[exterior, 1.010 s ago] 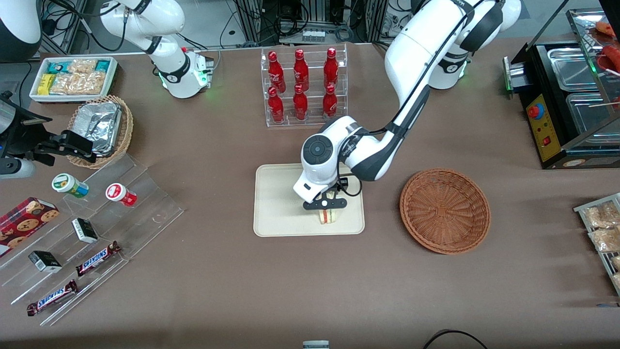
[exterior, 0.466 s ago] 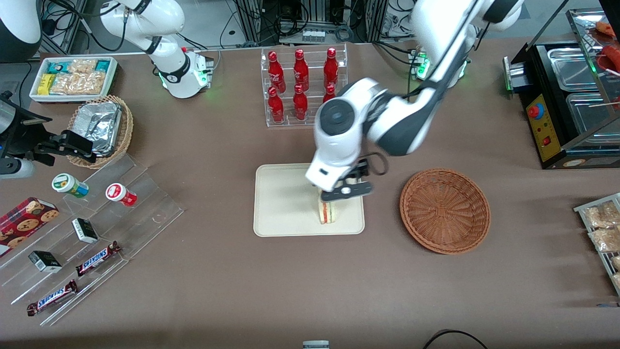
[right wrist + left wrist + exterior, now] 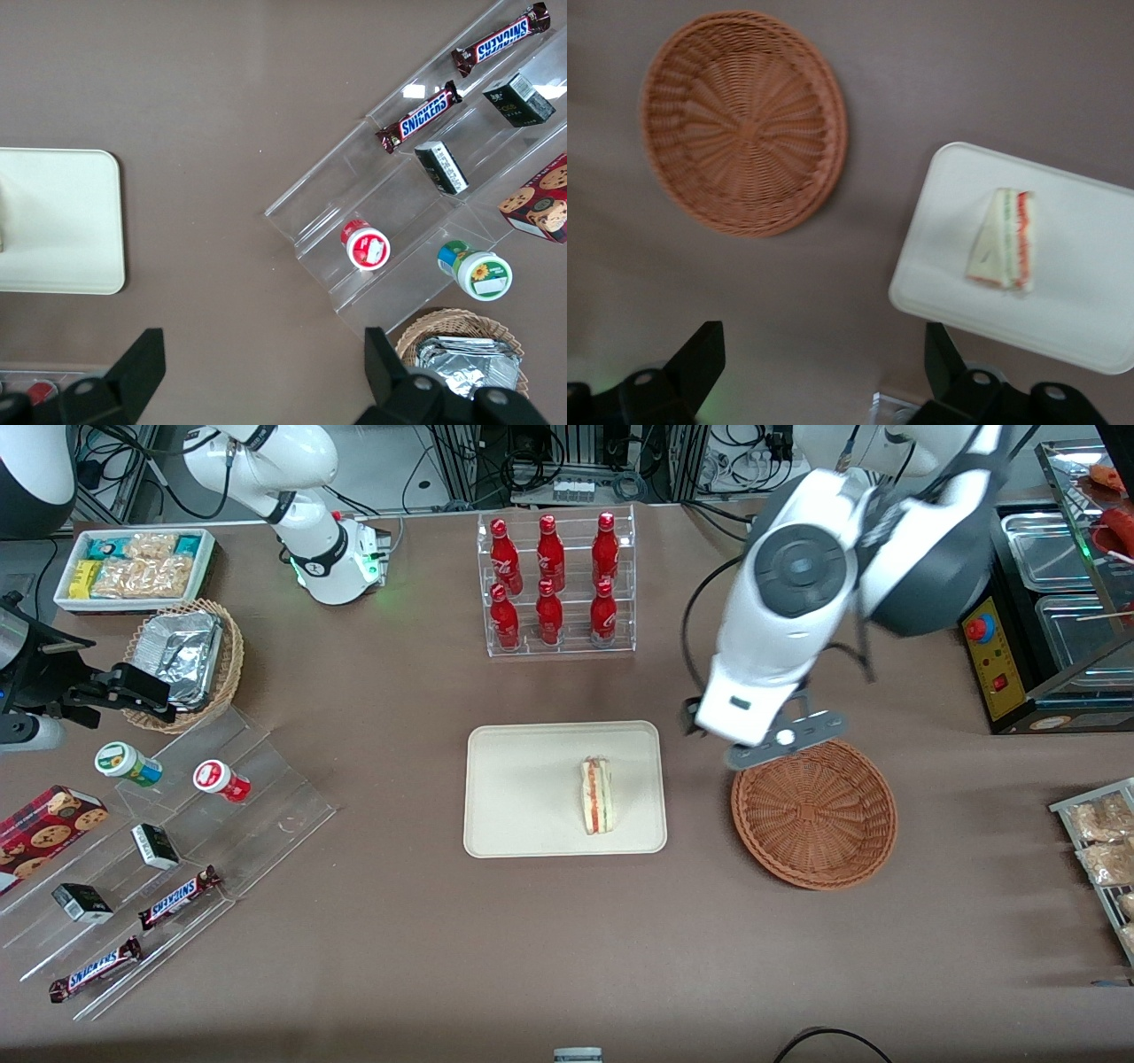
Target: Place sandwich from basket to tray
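The gripper [image 3: 780, 746] has let go and lifted away, its fingers [image 3: 700, 359] spread wide above the basket [image 3: 813, 810] edge, while the sandwich [image 3: 597, 795] now lies alone on the tray [image 3: 523, 797].

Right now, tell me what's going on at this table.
The left arm has nothing in hand. The sandwich lies on the cream tray, toward the edge nearest the reddish-brown basket, which holds nothing. The gripper is open and hangs high above the table, about over the basket's rim on the tray's side, well clear of the sandwich. As things lie, the move from basket to tray looks done.
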You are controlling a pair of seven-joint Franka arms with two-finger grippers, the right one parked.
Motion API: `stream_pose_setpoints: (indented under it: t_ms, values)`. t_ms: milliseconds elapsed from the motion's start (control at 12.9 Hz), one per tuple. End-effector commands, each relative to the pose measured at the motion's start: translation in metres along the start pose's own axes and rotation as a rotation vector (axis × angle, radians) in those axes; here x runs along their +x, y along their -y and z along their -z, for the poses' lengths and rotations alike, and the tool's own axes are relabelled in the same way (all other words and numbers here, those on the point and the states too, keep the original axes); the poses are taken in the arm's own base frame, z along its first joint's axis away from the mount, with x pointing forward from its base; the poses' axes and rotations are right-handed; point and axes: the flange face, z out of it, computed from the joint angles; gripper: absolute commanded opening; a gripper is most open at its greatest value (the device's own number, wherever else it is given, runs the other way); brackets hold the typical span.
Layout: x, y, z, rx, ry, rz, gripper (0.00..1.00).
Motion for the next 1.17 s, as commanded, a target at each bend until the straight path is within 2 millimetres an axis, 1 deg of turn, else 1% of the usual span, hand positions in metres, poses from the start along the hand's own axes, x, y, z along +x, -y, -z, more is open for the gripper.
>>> stream_pose_setpoints:
  t_ms: [0,78,155,233,466,699,777,1010,1087]
  values:
    - [0.012,0.068,0.018,0.031,0.039,-0.045,0.99]
    - [0.016,0.096,0.023,0.03,0.047,-0.074,0.99]
    - [0.018,0.122,0.024,0.026,0.057,-0.117,0.99]
    - [0.023,0.154,0.026,0.017,0.062,-0.14,0.99]
    - [0.027,0.223,0.026,-0.003,0.075,-0.241,0.99]
    - [0.036,0.284,0.026,-0.06,0.083,-0.285,0.99]
    - [0.036,0.292,0.028,-0.065,0.078,-0.281,0.99]
    - [0.036,0.299,0.034,-0.07,0.058,-0.268,0.99]
    - [0.035,0.307,0.038,-0.072,0.048,-0.255,0.99]
